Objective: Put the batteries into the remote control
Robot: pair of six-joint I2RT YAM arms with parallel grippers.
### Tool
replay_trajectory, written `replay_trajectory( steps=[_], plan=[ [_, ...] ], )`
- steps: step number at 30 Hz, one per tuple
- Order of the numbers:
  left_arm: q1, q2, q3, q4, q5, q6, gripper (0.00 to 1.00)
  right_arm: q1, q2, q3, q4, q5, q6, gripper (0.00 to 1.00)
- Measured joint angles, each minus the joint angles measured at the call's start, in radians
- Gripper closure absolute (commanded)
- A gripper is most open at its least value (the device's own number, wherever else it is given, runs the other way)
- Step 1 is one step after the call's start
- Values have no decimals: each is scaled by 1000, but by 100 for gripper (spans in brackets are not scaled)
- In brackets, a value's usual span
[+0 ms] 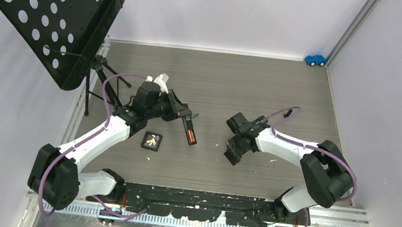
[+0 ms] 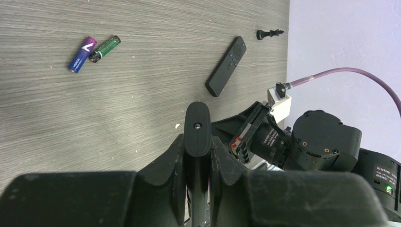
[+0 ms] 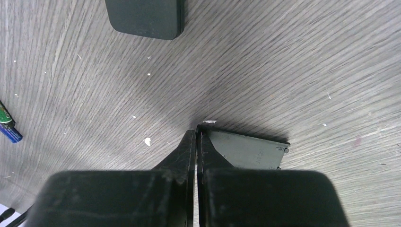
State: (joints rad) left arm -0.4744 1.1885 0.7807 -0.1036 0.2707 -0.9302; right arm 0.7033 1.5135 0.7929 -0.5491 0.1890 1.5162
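While the left gripper (image 2: 197,147) holds the remote control (image 2: 196,118) above the grey wood-grain surface (image 1: 220,81), its jaws pinch the slim black body from both sides, and the rounded end sticks out past the fingertips. Seen from above, an orange strip (image 1: 189,133) shows in the remote's open back. Ahead of that gripper a blue battery (image 2: 81,56) and a green battery (image 2: 105,48) lie touching each other, with bare surface all around them. A second remote (image 2: 226,66) lies flat farther on. A black chess piece (image 2: 269,33) lies on its side close to the surface's edge, where a pale wall rises. The right gripper (image 3: 196,138) points down at the surface with its jaws pressed together. Its tips meet the corner of a thin dark cover plate (image 3: 246,150) — whether they grip it cannot be told. An open stretch of surface separates the two arms. A small black square card (image 1: 152,140) lies near the left arm, a perforated black music stand (image 1: 54,14) overhangs the far left corner, and a blue toy car (image 1: 315,60) sits in the far right corner.
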Motion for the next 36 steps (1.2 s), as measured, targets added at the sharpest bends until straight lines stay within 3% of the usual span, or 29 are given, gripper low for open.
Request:
replay_trajectory(
  steps=[6,13,23,29,36],
  plan=[
    [0,-1,0,1,1,-7,100,0,-68,2,-14,21,-38,100],
    [0,-3,-2,93,25,-94,100,0,-320,20,18,44,-107,100],
    [0,20,-26,402,87,-357,100,0,-684,-25,384,-46,-152,100],
    [-11,50,-30,531,89,-485,100,2,-692,-40,632,-105,-136,100],
    [-43,90,-52,655,69,-606,100,56,-587,-48,878,-143,-121,100]
  ],
)
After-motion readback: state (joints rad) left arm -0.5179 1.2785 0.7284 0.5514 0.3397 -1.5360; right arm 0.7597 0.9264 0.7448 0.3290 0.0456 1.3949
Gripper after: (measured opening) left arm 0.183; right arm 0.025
